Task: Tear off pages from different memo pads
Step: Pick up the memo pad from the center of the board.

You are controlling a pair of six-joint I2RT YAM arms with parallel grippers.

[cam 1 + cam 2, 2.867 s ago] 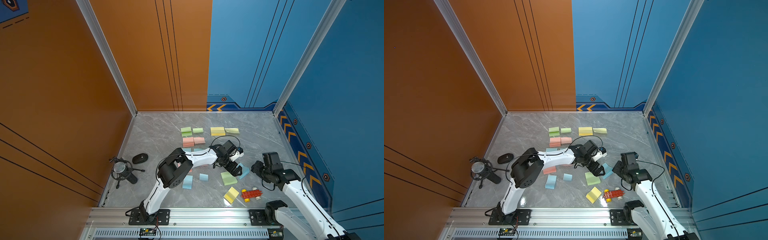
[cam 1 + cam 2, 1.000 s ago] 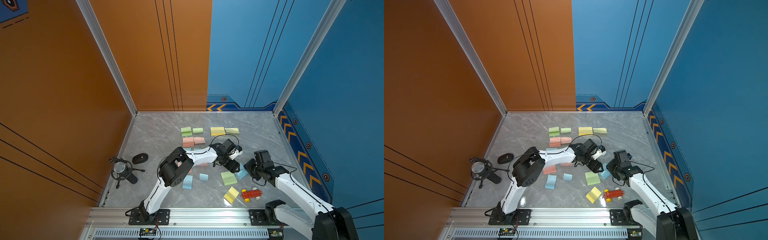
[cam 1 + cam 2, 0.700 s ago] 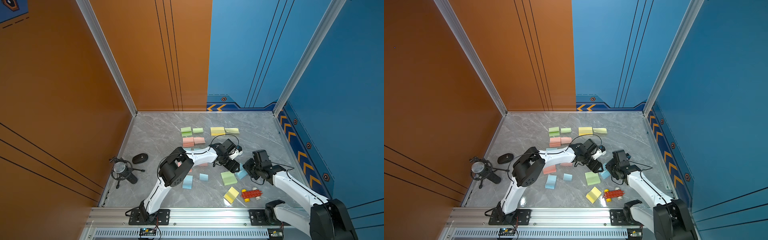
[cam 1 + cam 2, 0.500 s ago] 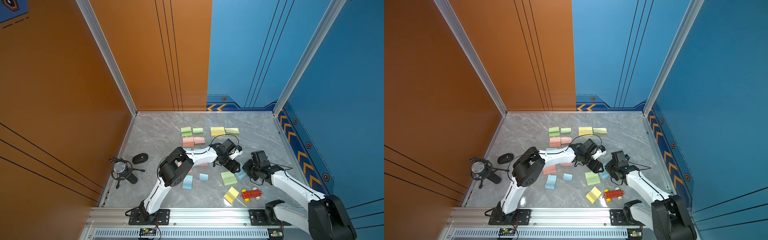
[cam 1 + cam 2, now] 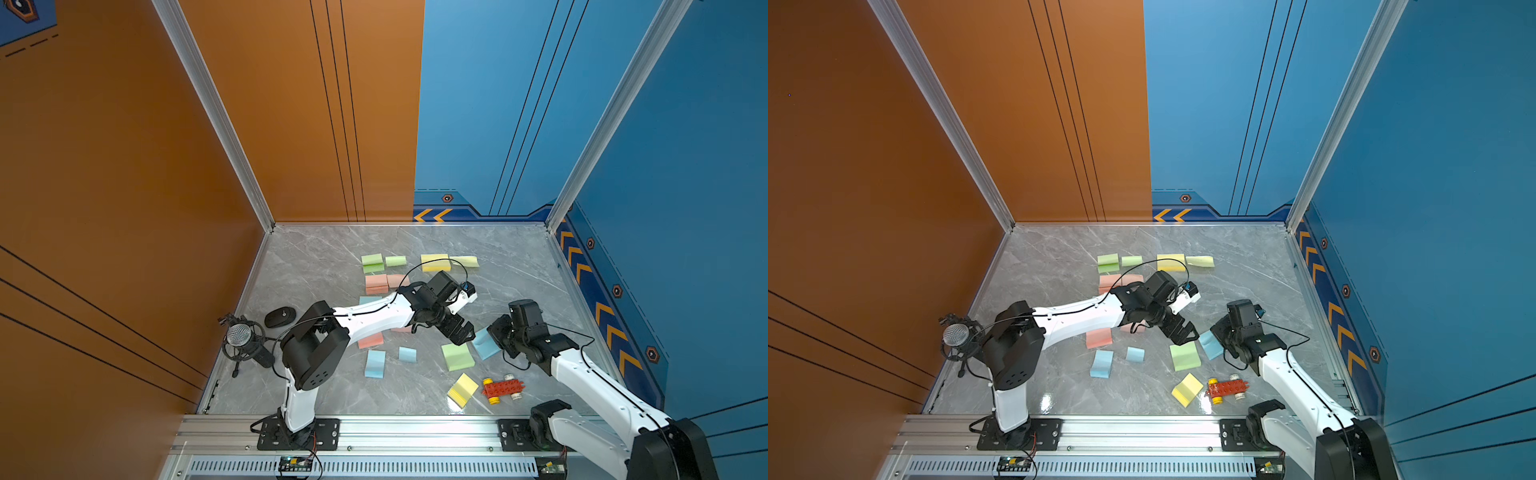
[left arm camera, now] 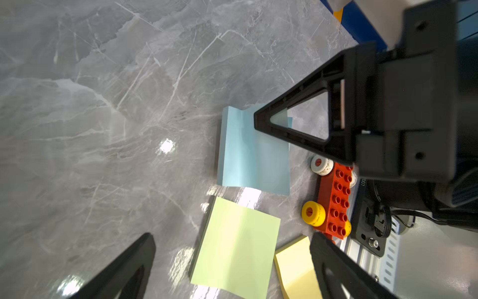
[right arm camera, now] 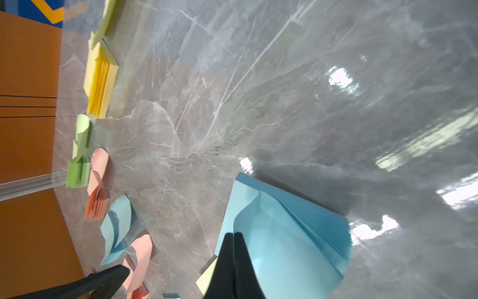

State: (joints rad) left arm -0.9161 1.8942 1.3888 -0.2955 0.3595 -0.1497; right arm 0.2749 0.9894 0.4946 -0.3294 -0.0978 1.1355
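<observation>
1. Left claw [image 5: 459, 334]: fingers spread wide and empty. It hangs low over the far edge of the green pad [image 5: 458, 356]. In its own wrist view the green pad shows between the open fingers.
2. Blue pad [image 5: 482, 344]: lies on the worktop [image 5: 316, 266], right of middle and toward the near side. It is just right of the green pad, with a thin gap showing between them in the left wrist view.
3. Right claw [image 7: 234, 234]: closed tight on the edge of the top blue page [image 7: 248, 207]. That page bows up off the block with a curl, and the sheets below fan out. I cannot tell whether one sheet or several are pinched.
4. Judgement: this is the start of the peel, and nothing pins the block yet. The left claw is best brought down onto the blue pad's bare far-left part. Otherwise the whole pad is likely to lift or skid with the page.
5. Which edge is glued is not clear from here. Pull low and slow away from whichever side resists, peeling rather than snatching, because thin paper rips at the pinch.
6. If several sheets come up together, ease off and re-pinch shallower.
7. Yellow pad [image 5: 462, 390] and red toy car [image 5: 502, 388]: both lie toward the near side of the blue pad. Take the page up and right, so it stays clear of both.
</observation>
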